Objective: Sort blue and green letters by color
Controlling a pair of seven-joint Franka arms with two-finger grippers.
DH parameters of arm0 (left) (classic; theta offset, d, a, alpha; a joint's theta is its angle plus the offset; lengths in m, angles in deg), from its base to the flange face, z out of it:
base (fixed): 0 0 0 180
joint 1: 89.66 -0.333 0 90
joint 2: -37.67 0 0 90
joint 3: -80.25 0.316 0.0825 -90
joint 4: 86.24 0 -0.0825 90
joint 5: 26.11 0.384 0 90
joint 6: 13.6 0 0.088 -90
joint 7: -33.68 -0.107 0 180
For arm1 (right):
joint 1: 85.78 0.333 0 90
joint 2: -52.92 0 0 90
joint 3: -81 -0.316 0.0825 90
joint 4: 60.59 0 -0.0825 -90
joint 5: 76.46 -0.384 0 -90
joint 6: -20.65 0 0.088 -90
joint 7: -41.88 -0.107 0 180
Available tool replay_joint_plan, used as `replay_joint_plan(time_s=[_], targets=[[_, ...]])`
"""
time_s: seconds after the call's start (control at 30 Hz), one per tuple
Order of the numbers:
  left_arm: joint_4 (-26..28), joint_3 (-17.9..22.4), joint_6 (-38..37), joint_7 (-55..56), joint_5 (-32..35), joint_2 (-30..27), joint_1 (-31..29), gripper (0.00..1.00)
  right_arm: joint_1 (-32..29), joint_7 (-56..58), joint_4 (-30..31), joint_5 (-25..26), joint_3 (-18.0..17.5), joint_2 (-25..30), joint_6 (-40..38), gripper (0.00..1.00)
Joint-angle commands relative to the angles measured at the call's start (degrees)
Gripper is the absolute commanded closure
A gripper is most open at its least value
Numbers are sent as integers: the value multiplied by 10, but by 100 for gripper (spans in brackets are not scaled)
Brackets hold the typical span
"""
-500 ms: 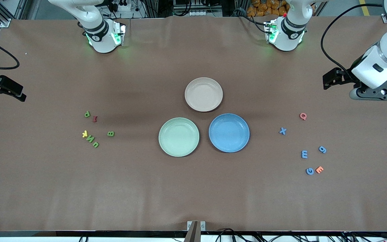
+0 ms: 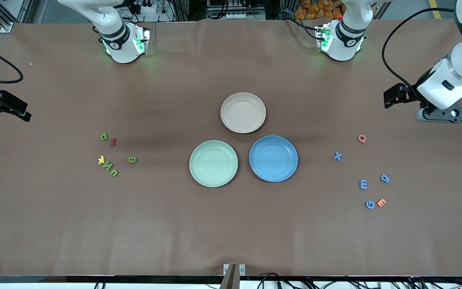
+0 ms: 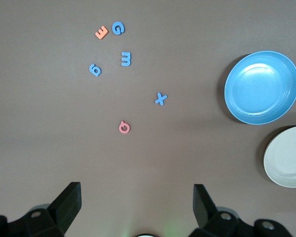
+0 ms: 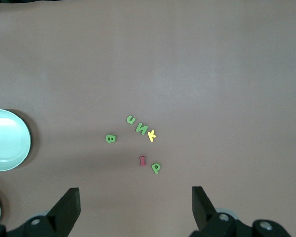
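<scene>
Sorting not started yet, I'd say: both grippers wide open, empty. Left gripper hangs over the left arm's end above the blue letters; right gripper over its own end near the green letters. Next: drop onto one letter, needs a fine pinch. Green plate, blue plate and beige plate hold nothing.

your left arm reaches out from its base to the left arm's end of the counter, its white wrist angled down and the left gripper up in the air, jaws spread wide with nothing between them. your right arm shows as its white base and lower arm at the back, plus dark wrist hardware at the right arm's end of the counter; the right gripper hangs there too, jaws wide apart and empty.
</scene>
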Motion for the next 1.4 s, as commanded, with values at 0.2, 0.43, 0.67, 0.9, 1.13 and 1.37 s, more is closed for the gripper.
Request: replay_joint_plan(time_s=[0.2,0.43,0.67,0.9,1.13,1.37], targets=[[-3,-2,-7,14,-10,2,2,0,-2,-8,-11,9,-2,-8,-2,0],[-3,-2,-7,7,-7,5,-6,0,-2,-8,-12,9,-2,-9,-1,0],[-3,4,-2,6,-7,28,-11,0,-3,-8,-11,9,-1,-12,-1,0],[-2,5,36,5,-5,66,-25,0,-2,-8,-12,9,-1,-17,-1,0],[0,5,64,-2,-1,95,-47,0,-1,-8,-12,8,-1,-20,0,0],[11,5,116,-8,21,138,-51,0,7,-7,-11,8,-2,-20,13,0]])
